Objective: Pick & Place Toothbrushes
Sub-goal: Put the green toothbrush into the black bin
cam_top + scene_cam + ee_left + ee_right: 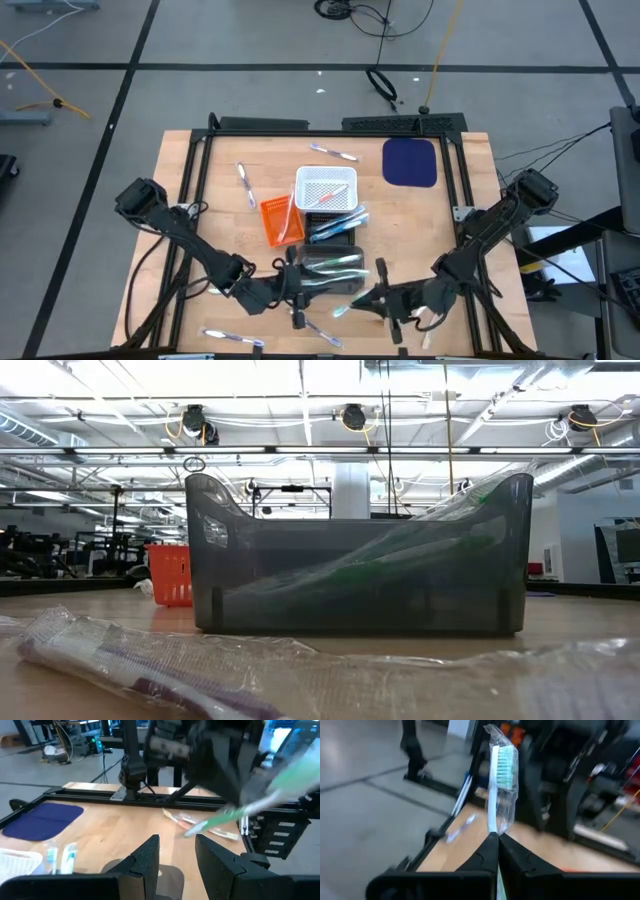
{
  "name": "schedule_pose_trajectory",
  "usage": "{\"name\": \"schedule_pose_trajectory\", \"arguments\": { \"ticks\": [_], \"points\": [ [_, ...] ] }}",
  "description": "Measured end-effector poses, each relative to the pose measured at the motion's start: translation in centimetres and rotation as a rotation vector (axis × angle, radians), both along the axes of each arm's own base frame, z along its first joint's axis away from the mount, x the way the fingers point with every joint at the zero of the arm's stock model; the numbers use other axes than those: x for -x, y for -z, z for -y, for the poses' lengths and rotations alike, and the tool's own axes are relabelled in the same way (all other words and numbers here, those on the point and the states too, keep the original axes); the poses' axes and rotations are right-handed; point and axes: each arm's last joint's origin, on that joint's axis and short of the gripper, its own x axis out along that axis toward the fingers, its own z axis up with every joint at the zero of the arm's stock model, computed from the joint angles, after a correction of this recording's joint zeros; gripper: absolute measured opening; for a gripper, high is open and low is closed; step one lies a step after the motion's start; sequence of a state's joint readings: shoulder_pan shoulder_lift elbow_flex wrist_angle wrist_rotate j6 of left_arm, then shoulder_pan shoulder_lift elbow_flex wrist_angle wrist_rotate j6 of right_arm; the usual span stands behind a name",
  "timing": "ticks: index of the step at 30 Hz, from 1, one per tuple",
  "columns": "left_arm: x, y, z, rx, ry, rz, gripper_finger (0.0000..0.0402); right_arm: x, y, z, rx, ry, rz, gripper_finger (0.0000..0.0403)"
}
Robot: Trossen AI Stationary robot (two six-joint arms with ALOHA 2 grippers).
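One wrapped green toothbrush [500,775] is pinched in the fully closed right gripper [497,845], held above the near table edge, probably for transfer to the dark bin [330,268] beside it. The left gripper [176,855] stands part open, holding nothing, at the bin's other side. Seven loose toothbrushes show on the table [210,200]; bins number four.

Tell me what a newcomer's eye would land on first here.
First, the right gripper at the table's near edge, shut on a wrapped green toothbrush that sticks out past its fingertips. Next, the grey bin at the table's middle front, with wrapped toothbrushes leaning inside it. The left gripper waits open just left of that bin, holding nothing.
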State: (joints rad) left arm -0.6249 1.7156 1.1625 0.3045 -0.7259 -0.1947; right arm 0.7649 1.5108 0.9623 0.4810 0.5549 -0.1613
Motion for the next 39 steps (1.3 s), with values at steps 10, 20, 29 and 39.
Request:
{"name": "schedule_pose_trajectory", "arguments": {
  "ticks": [10, 20, 29, 39],
  "points": [
    [-0.6, -0.4, -0.6, -0.002, 0.035, 0.029, 0.0129, -0.7, -1.8, 0.8, 0.000, 0.049, 0.170, 0.0000],
    [-1.1, -0.8, -1.1, -0.021, 0.028, 0.071, 0.0129, -0.9, -2.2, 1.6, -0.022, 0.075, 0.266, 0.0000],
    [-1.6, -1.5, -1.6, -0.029, 0.097, 0.125, 0.0129, -1.0, -1.3, 2.7, -0.034, 0.103, 0.290, 0.0000],
    [-3.0, -0.8, -2.4, -0.037, 0.085, 0.182, 0.0129, -1.4, -1.3, 3.6, -0.058, 0.090, 0.323, 0.0000]
  ]
}}
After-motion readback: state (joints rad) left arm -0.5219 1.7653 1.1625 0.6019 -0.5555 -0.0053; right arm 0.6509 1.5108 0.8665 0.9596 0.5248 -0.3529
